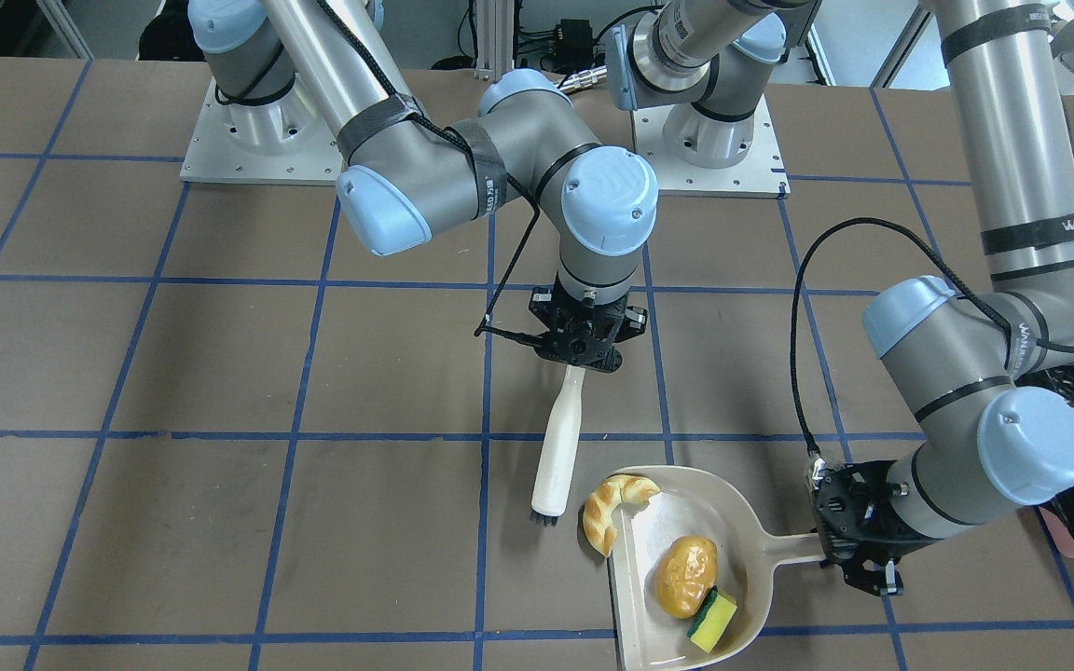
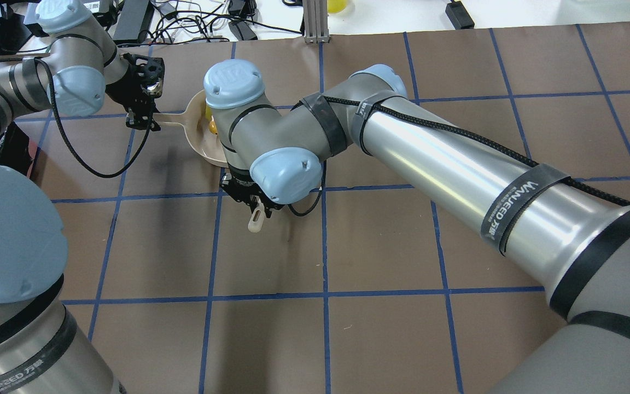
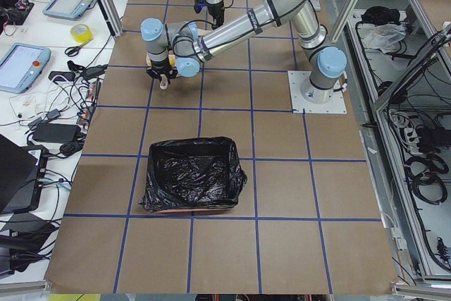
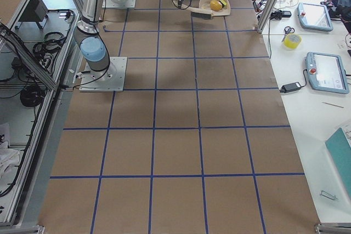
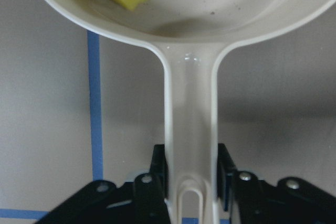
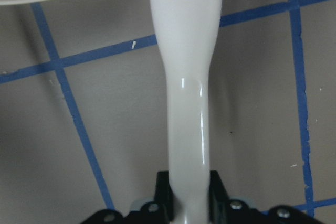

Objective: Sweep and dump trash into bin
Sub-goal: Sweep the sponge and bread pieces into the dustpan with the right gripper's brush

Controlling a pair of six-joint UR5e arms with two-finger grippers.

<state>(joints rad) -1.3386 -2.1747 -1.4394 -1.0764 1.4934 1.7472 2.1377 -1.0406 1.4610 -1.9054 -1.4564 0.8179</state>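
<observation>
The left gripper (image 1: 835, 548) clamped the dustpan (image 1: 686, 494) by its handle; ahead of it the potato (image 1: 686, 575) and sponge (image 1: 712, 622) lay inside, the pastry (image 1: 613, 508) straddling the lip. The right gripper (image 1: 584, 362) gripped the brush (image 1: 559, 447), bristles beside the pastry. Left to do, I judged: one nudge, then dumping into the bin (image 3: 232, 174), well apart from both.

The right arm (image 1: 332, 56) and the left arm (image 1: 1012, 140) are fat, shiny silver tubes with round grey joints. Each joint has a light blue cap. Each arm sits on a white square base plate (image 1: 220, 163) with tiny screws along its edge. Black bands with white letters wrap the tubes. Far from the plate, thin black cables reach the black right gripper (image 1: 580, 365) and left gripper (image 1: 826, 548).
</observation>
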